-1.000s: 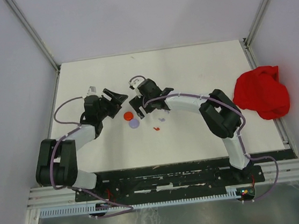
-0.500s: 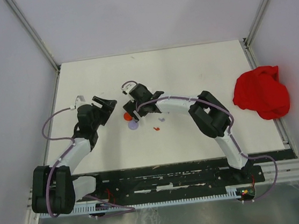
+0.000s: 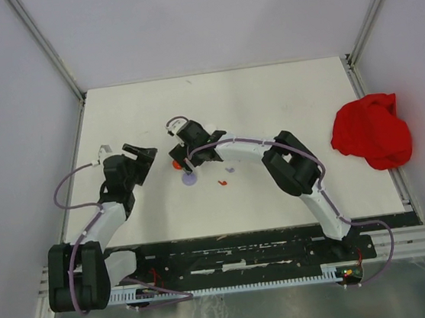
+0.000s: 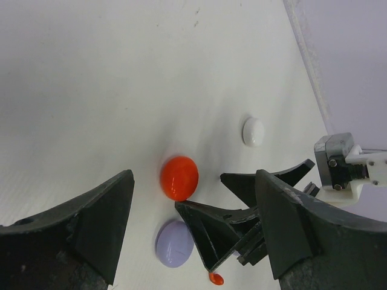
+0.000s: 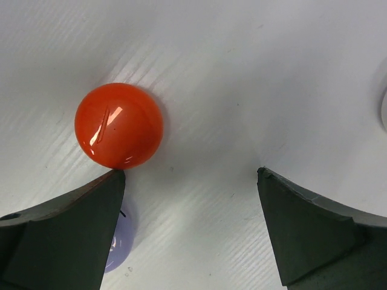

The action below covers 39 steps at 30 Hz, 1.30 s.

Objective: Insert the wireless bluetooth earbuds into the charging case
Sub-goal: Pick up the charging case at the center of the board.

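A round red disc (image 3: 176,164) and a round purple disc (image 3: 190,179) lie mid-table. A tiny red earbud (image 3: 220,182) and a purple earbud (image 3: 231,170) lie just right of them. My right gripper (image 3: 182,159) is open and empty, low over the table beside the red disc (image 5: 119,125); its left finger touches that disc's edge and partly covers the purple disc (image 5: 118,244). My left gripper (image 3: 140,155) is open and empty, to the left, facing the red disc (image 4: 179,177), purple disc (image 4: 175,243) and red earbud (image 4: 216,278). The other earbuds are not visible.
A round white disc (image 4: 253,132) lies beyond the right gripper's fingers (image 4: 242,208); its edge shows in the right wrist view (image 5: 384,109). A crumpled red cloth (image 3: 371,132) lies at the table's right edge. White walls enclose the table.
My right gripper has moved left, down to the red disc. My left gripper has drawn back to the left, away from the discs. The discs and earbuds have not moved.
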Motion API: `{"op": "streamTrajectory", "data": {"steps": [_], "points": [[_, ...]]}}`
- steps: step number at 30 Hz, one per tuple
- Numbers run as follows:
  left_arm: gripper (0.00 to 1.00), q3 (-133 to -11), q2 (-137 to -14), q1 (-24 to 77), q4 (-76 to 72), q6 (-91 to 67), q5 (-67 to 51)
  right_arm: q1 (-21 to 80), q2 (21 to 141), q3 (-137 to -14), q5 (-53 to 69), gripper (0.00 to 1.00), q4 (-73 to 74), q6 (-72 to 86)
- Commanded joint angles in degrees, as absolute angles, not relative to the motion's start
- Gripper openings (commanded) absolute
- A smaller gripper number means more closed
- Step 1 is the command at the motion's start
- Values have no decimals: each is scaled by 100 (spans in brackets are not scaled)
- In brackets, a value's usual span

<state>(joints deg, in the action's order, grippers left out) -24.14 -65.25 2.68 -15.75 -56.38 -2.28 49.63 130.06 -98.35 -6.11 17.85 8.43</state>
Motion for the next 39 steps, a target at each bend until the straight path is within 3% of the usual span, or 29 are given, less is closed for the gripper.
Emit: {"op": "streamTrajectory", "data": {"steps": [1, 19, 39], "points": [[87, -2293, -6311, 102, -1655, -5783, -385, 5065, 13135, -10257, -663, 99, 1787, 764], [87, -2089, -6008, -123, -1564, -5791, -590, 5159, 13654, -11112, -572, 97, 2061, 613], [87, -2065, -6144, -175, -1679, -5828, -755, 5271, 13907, -11343, -198, 77, 2119, 834]]}}
